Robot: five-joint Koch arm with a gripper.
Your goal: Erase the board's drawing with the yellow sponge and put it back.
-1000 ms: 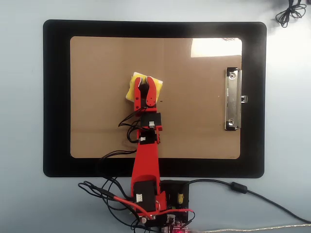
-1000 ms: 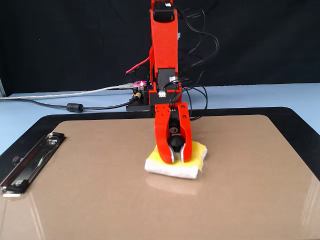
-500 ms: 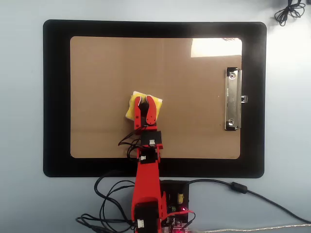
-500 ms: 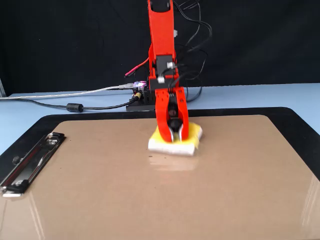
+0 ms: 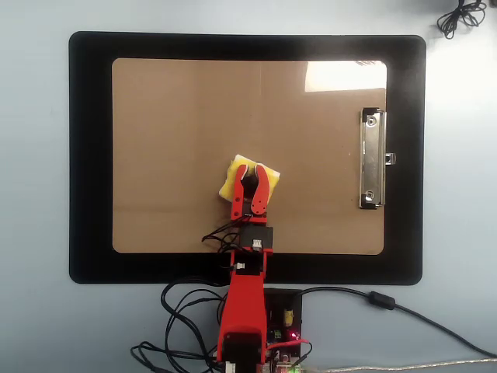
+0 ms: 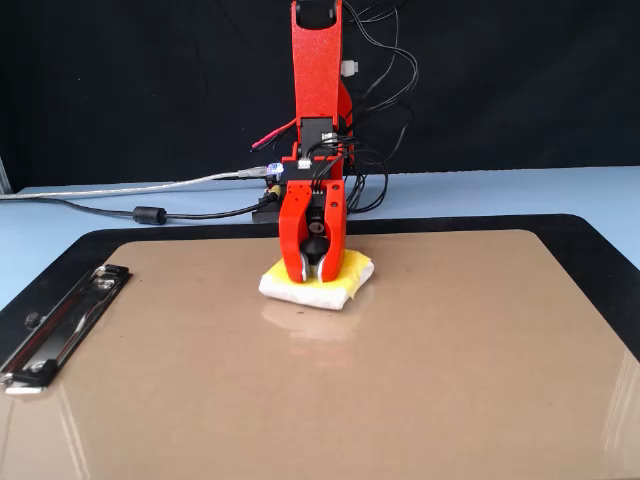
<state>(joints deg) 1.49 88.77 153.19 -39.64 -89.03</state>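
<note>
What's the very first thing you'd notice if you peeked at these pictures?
The bright red claw stands out first, pressed down on the yellow sponge in the lower middle of the board in the overhead view. Next comes the shiny silver clip on the board's right edge, and the black mat framing it all.

The tan board is lying flat, its clip at 3 o'clock. The yellow sponge is sitting on it, just toward 6 o'clock of centre, slightly skewed.
</note>
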